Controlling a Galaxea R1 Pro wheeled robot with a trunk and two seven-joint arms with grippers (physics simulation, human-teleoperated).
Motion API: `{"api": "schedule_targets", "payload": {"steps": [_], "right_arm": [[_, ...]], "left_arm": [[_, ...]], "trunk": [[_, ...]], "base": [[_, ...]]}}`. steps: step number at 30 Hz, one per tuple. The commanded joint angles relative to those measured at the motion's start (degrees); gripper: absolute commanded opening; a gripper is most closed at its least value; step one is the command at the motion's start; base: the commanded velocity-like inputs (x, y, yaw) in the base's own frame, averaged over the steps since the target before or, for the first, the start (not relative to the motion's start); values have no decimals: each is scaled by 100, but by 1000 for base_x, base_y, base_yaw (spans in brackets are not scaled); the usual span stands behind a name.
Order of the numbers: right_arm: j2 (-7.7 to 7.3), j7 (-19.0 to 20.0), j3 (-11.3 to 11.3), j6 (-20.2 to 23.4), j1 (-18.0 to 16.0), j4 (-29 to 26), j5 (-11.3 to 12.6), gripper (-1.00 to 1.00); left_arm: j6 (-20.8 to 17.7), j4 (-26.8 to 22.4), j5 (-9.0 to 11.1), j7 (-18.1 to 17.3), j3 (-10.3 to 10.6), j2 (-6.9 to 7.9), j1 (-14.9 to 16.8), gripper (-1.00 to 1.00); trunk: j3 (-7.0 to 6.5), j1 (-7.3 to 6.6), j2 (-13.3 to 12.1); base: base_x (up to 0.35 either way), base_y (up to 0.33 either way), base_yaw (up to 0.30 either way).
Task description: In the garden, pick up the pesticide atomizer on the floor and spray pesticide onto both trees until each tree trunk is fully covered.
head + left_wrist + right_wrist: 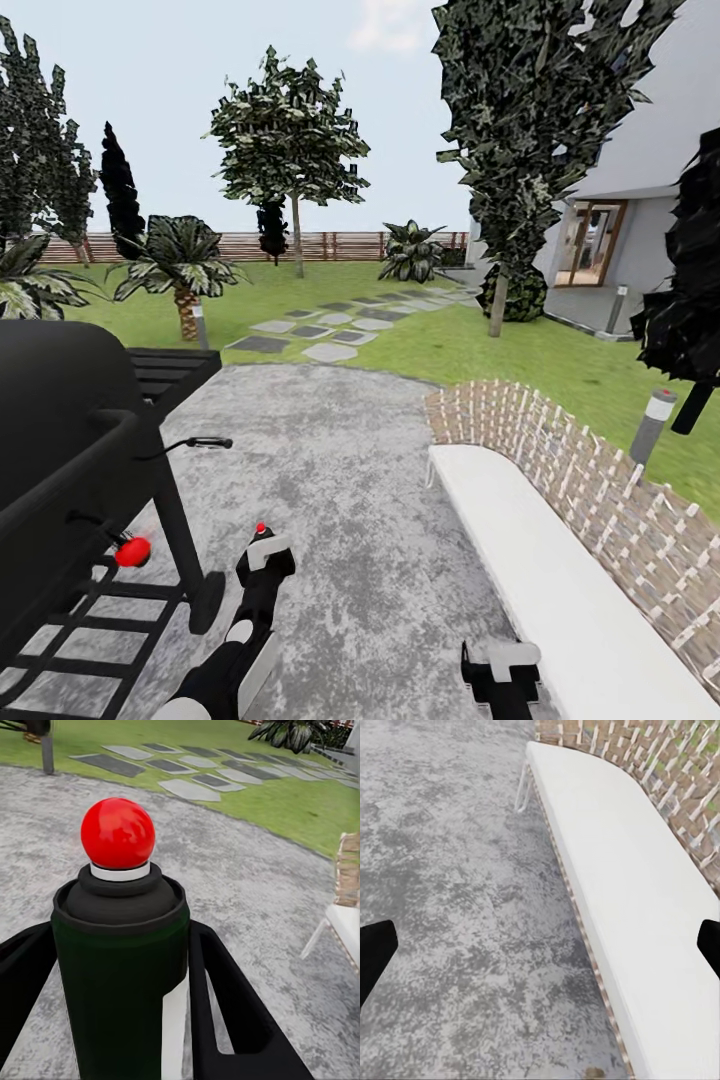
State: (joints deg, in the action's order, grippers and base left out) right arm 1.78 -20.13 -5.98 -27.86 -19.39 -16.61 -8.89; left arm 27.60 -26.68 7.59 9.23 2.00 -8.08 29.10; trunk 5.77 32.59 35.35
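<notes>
Left tool (262, 570) clamped on the pesticide atomizer (120, 967), its black fingers (225, 1005) against both sides of the dark bottle; the red button points up. Right tool (540, 945) with fingers apart, above grey paving (340, 480) beside a white bench (560, 590). A black grill (70, 440) stands near left. Several trees (290, 150) rise from the far lawn (450, 350).

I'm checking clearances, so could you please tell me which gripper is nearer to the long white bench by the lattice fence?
Right. The right gripper hangs just beside the long white bench, while the left gripper, holding the dark red-topped atomizer, is farther away, over the grey paving.
</notes>
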Motion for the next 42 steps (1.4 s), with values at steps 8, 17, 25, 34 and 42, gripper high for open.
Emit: {"api": "schedule_targets", "payload": {"steps": [8,17,25,34,42], "right_arm": [[6,0,0,0,0,0,0,100],[6,2,0,0,0,0,0,100],[6,0,0,0,1,0,1,100],[6,1,0,0,-2,5,-2,100],[6,6,0,2,3,8,-7,100]], "left_arm": [[0,2,-3,0,2,0,0,-100],[0,-3,-3,0,2,0,0,-100],[0,-4,-3,0,2,0,2,-100],[0,-2,-3,0,2,0,1,-100],[0,-4,-3,0,1,0,0,-100]], "trunk": [[0,0,0],[0,0,0],[0,0,0],[0,0,0],[0,0,0]], "base": [[346,-52,0],[340,-112,0],[338,-122,0],[345,-29,0],[349,-1,0]]}}
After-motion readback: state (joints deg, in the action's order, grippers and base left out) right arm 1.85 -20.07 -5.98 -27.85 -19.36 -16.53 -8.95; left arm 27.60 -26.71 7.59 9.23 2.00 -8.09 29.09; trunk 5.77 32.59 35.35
